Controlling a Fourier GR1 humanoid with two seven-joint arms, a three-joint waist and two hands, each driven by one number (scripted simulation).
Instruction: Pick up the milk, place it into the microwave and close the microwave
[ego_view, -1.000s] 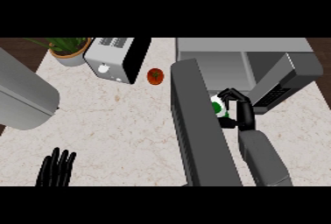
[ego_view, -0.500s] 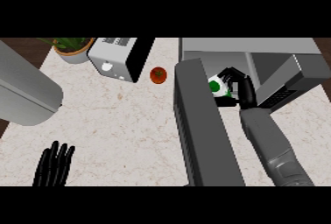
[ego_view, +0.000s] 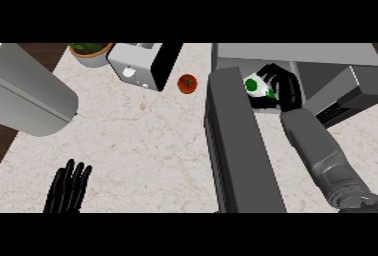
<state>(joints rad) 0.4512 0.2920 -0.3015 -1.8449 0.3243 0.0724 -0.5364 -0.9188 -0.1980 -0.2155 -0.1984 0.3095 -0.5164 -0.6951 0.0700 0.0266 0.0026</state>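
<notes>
Counter (ego_view: 148, 135): pale marbled top filling most of the head view.
Microwave (ego_view: 295, 52): grey box at the upper right, its cavity facing the viewer.
Microwave door (ego_view: 240, 155): long dark grey panel swung open, running from the cavity's left side down to the view's lower edge.
Grey cylinder (ego_view: 29, 100): large rounded body at the left edge, lying over the counter's border.
Right hand (ego_view: 284, 90): fingers curled round the milk, at the cavity's mouth; grey forearm trailing to the lower right.
Toaster (ego_view: 140, 65): silver and black, upper centre-left.
Left hand (ego_view: 68, 187): resting at the lower left, fingers straight and pointing up.
Potted plant (ego_view: 92, 52): just left of the toaster.
Milk (ego_view: 257, 89): white carton with green marks, within the microwave opening, just right of the door.
Tomato (ego_view: 187, 83): red, between toaster and door.
</notes>
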